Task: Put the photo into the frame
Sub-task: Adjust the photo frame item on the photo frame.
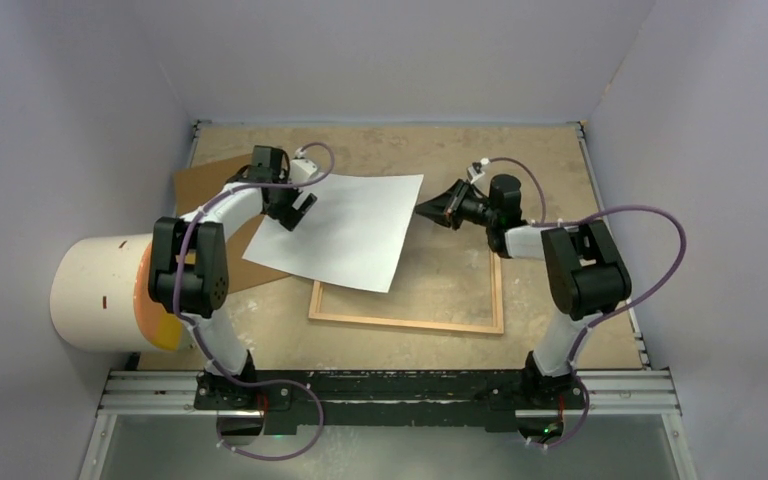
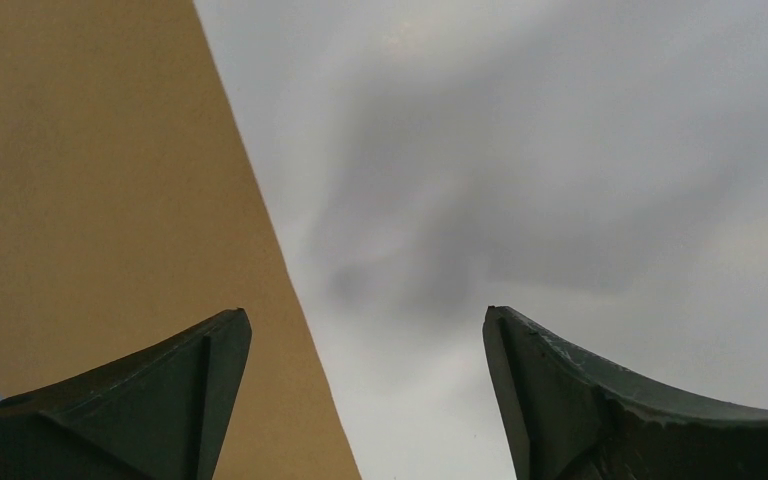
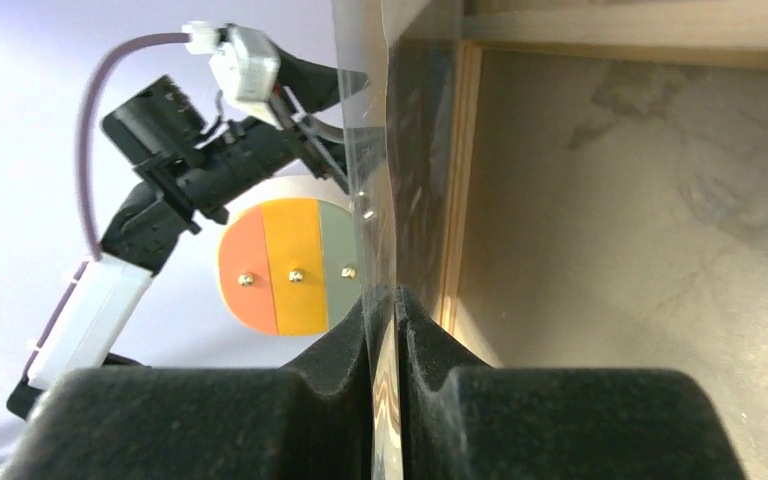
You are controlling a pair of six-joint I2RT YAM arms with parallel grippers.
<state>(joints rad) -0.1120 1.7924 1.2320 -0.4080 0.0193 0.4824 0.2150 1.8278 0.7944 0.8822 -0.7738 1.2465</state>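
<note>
The worktop [image 1: 520, 160] carries the frame [image 1: 405, 322], which lies flat near the arm bases. Its light-wood rails enclose the mottled surface below.

The photo [image 1: 345, 230] lies skewed with its white back up. About half of it sits beyond and to the left of the frame, and its near corner is over the frame's opening. Left of the frame, a brown board [image 1: 205, 185] lies partly under the photo's left edge. Farther left stands a white cylinder [image 1: 95, 290] with a coloured end face.

The right pincer [image 3: 387, 300] is at the photo's right edge, above the frame's far rail. Its jaws are pressed together on the sheet, which the wrist view shows edge-on between the pads.

The left pincer [image 2: 365, 330] hangs over the photo's left edge, far-left of the frame, with its jaws spread wide and gripping nothing. One finger [image 2: 210, 370] is over the board and the other over the white back. Whether they touch the sheet cannot be told.

Bare worktop shows inside the frame's right half, and also beyond its far rail, out to the right wall.
</note>
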